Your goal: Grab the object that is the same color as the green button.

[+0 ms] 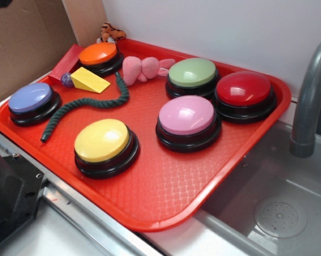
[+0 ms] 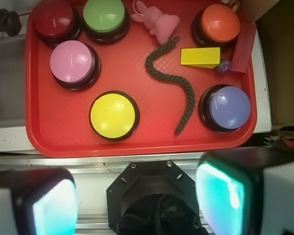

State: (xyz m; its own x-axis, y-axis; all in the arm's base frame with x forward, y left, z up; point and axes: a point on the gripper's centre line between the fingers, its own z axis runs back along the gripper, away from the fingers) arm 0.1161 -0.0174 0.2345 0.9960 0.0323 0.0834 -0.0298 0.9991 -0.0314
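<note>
end effector (image 2: 137, 205) fingers (image 2: 54, 203) blurred, cut off by bottom edge.

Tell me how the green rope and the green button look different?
The rope is long, thin and wiggly; the green button is round and domed. The rope is dark green, the button pale green with a black base. Both sit on the red tray.

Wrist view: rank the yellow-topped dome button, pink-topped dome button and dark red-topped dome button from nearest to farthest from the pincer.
1. Yellow-topped dome button, near the tray's front edge, closest to the pincer.
2. Pink-topped dome button, further in, on the left.
3. Dark red-topped dome button, far left corner.
</note>
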